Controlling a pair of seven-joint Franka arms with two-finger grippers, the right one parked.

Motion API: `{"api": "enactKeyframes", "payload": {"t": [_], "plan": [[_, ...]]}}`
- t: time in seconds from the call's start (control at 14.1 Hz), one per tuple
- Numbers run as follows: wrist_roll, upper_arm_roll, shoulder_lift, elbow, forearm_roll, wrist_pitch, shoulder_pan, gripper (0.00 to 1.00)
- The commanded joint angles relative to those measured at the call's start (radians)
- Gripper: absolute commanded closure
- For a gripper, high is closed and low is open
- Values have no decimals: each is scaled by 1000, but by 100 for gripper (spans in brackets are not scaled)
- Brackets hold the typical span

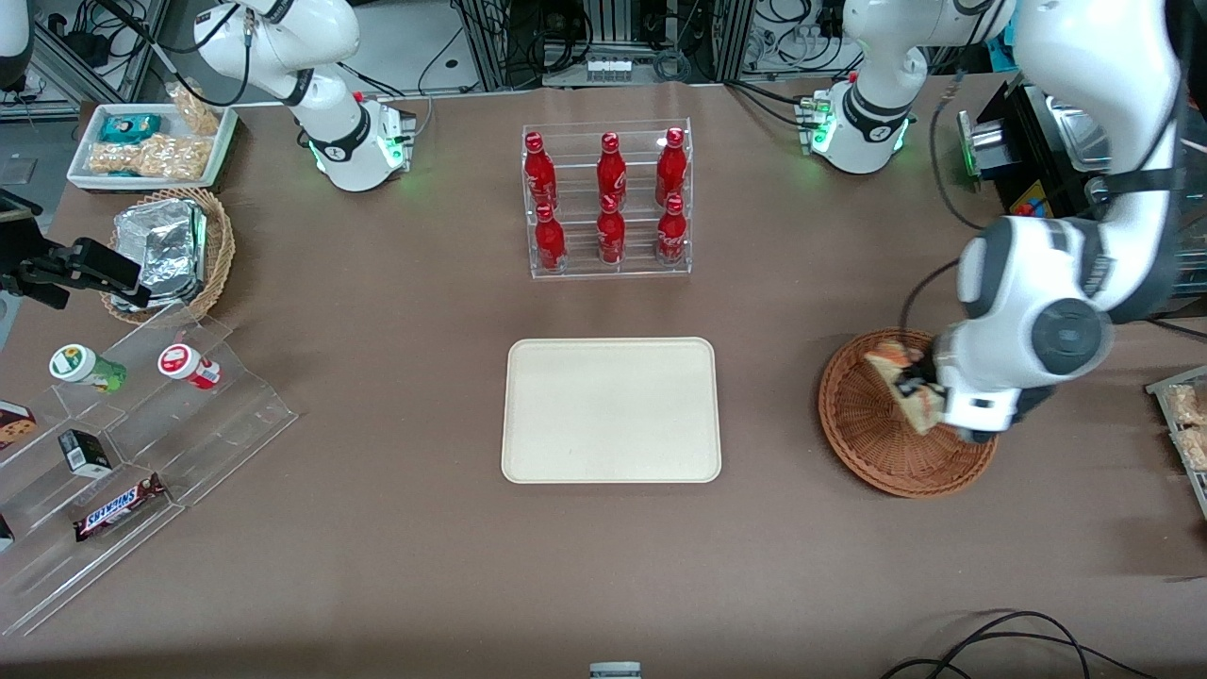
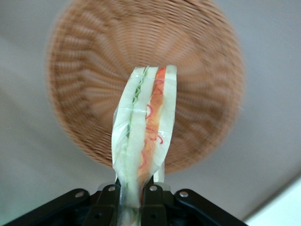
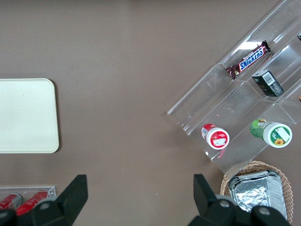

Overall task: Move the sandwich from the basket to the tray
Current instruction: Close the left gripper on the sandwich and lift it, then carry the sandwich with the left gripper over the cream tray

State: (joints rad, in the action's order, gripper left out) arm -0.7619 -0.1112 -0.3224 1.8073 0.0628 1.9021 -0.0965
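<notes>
My left gripper (image 1: pixel 913 387) is shut on the sandwich (image 1: pixel 907 382), a wrapped wedge of white bread with orange-red and green layers, and holds it lifted above the round reddish-brown wicker basket (image 1: pixel 872 443). In the left wrist view the sandwich (image 2: pixel 145 134) stands out from between the black fingers (image 2: pixel 159 200), with the basket (image 2: pixel 84 89) blurred below it and nothing in it. The cream-beige tray (image 1: pixel 611 411) lies flat mid-table, toward the parked arm from the basket, with nothing on it; its corner (image 3: pixel 28 115) also shows in the right wrist view.
A clear rack of red bottles (image 1: pixel 607 200) stands farther from the front camera than the tray. Toward the parked arm's end are a tan basket of foil packets (image 1: pixel 170 247), a white snack tray (image 1: pixel 151 143) and a clear stepped stand (image 1: pixel 123 462) with snacks.
</notes>
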Motion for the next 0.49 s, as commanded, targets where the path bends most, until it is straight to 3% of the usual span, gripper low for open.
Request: {"api": "enactKeyframes", "payload": {"t": [0.0,0.42], "plan": [[-11,1,-88,-86,0,29,-139,97],[-59,1,-289,-321,0,103,-400,95]]}}
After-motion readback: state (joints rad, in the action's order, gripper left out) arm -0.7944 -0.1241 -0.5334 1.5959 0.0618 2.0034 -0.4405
